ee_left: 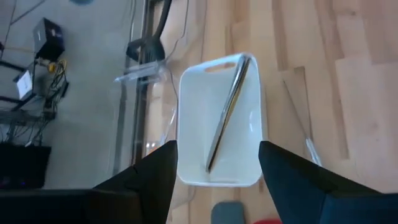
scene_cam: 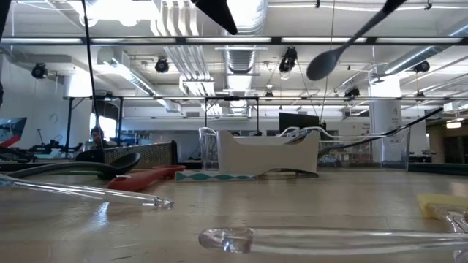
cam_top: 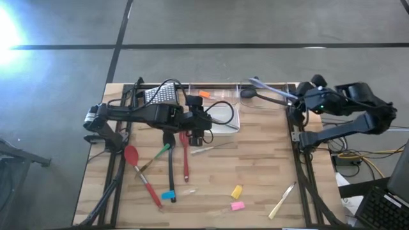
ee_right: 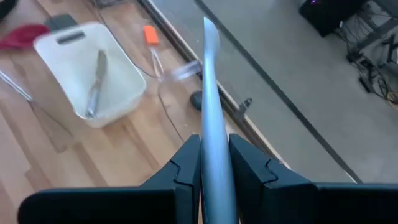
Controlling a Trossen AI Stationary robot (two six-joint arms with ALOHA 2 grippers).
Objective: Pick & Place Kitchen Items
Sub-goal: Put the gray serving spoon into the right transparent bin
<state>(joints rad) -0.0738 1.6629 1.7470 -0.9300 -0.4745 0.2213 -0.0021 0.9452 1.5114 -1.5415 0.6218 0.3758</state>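
Item 1, the metal tongs [ee_left: 227, 112]: slim, silvery, closed flat. You will find them lying diagonally inside the white square tray [ee_left: 193, 93], one end near the tray's handle slot.

Item 2, the long-handled grey spoon [ee_right: 211, 112]: pale grey handle, pale grey oval bowl. Your right tool [ee_right: 214, 168] is clamped on its handle, raised above the desk's corner to the right of the tray; in the low view the bowl [scene_cam: 323, 64] hangs high in the air.

Item 3, your left tool [ee_left: 217, 180]: fingers part open, holding nothing, poised directly over the tray.

Item 4, loose utensils in front of the tray, on the side away from the clear bins [cam_top: 255, 96]: a red spatula [cam_top: 185, 156], a solid black spoon [cam_top: 170, 160], a red spoon with a red handle [cam_top: 137, 167].

Item 5, small pieces, farther out from the tray: a blue piece [cam_top: 169, 195], a yellow piece [cam_top: 237, 191], a pink piece [cam_top: 237, 206], a knife with a pale handle. An orange piece [cam_top: 204, 94] lies just behind the tray. A steel box grater [cam_top: 160, 96] sits to the tray's left.

Item 6, the desk [cam_top: 255, 166]: light butcher-block wood in long planks, with dark frame rails at the sides.

Item 7, the room: grey concrete floor around the desk; beyond the tray, in the low view, a white ceiling with ducts and strip lights, and a person [scene_cam: 96, 136] seated far off.
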